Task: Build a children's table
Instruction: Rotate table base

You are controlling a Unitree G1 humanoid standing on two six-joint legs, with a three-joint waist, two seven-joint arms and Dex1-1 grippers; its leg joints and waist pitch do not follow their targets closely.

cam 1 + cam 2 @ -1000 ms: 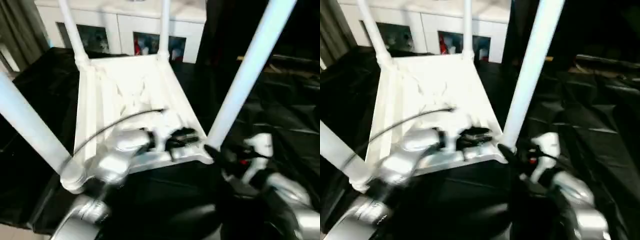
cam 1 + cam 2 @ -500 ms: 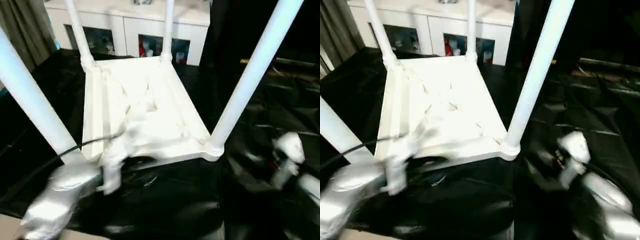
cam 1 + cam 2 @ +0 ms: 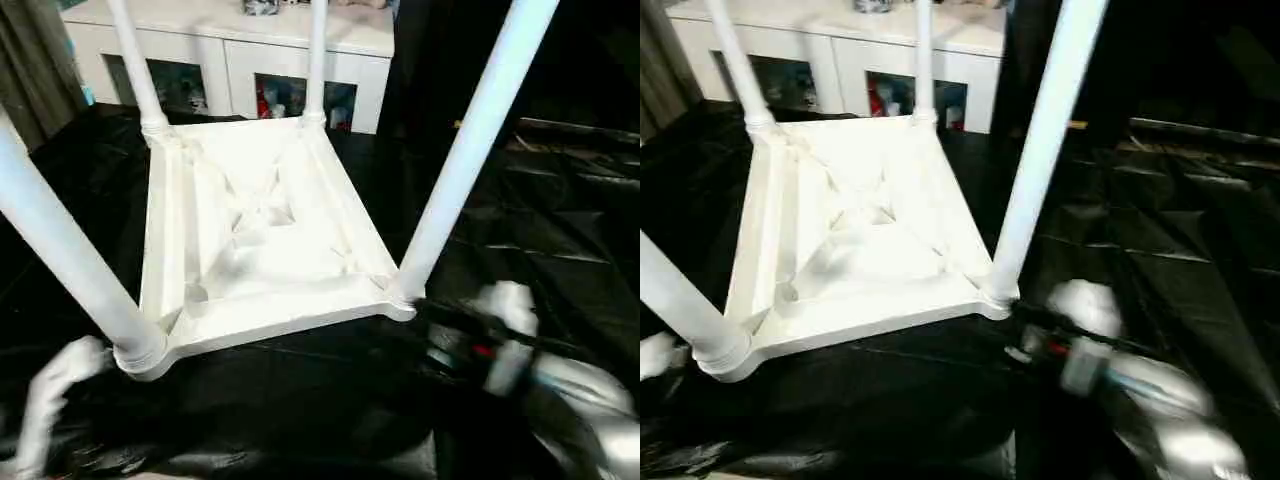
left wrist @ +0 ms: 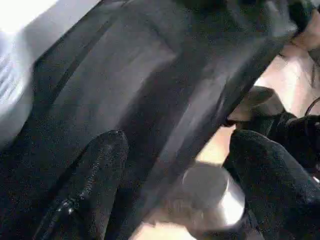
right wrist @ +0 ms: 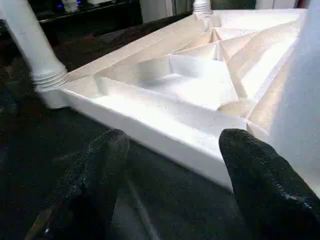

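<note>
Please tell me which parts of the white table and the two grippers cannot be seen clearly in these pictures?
- Children's table, eye views: the top ends of all four legs are cut off by the picture's upper or left edge.
- Its face-down top surface is hidden against the black cover.
- Right gripper, eye views: motion blur smears it.
- Left gripper, left wrist view: blurred surroundings.
</note>
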